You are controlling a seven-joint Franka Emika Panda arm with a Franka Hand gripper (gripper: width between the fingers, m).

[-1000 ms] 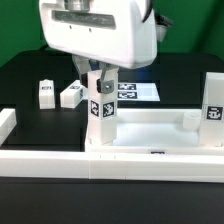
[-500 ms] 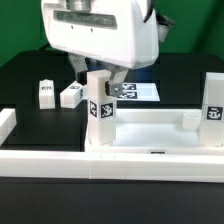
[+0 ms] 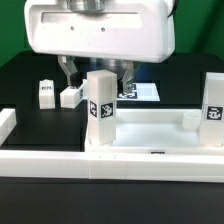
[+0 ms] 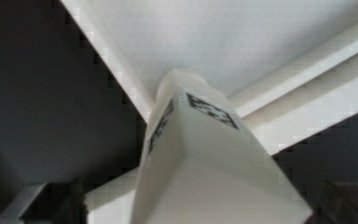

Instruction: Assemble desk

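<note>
Change: We see the gripper (image 3: 97, 80) open wider than half a second ago. Its body now covers most of the upper part of the exterior view.
Claw state: The jaws are spread. One finger (image 3: 68, 72) stands on the exterior view's left of the leg top, and the other stands on its right. Neither appears to touch the leg. The claw holds nothing.
Released part: The upright leg (image 3: 100, 108) stands in the corner socket of the desk top (image 3: 150, 118), at the exterior view's left. Its tag faces the camera. In the wrist view we look down along this leg (image 4: 202, 150), with the tray wall beyond it.
Second leg: The right leg (image 3: 213, 108) stands upright at the opposite end of the desk top.
Loose parts: Two loose legs (image 3: 45, 92) lie on the black table (image 3: 20, 75), just behind and left of the tray, the nearer one close to its corner.
Other items: The marker board (image 3: 143, 91) lies behind the tray. The border rail (image 3: 120, 160) runs along its near side.
Meaning: We judge that the leg has been let go and stands unaided. We cannot confirm that it is fully seated.
Next step: We expect one of the loose legs to be fetched next.
</note>
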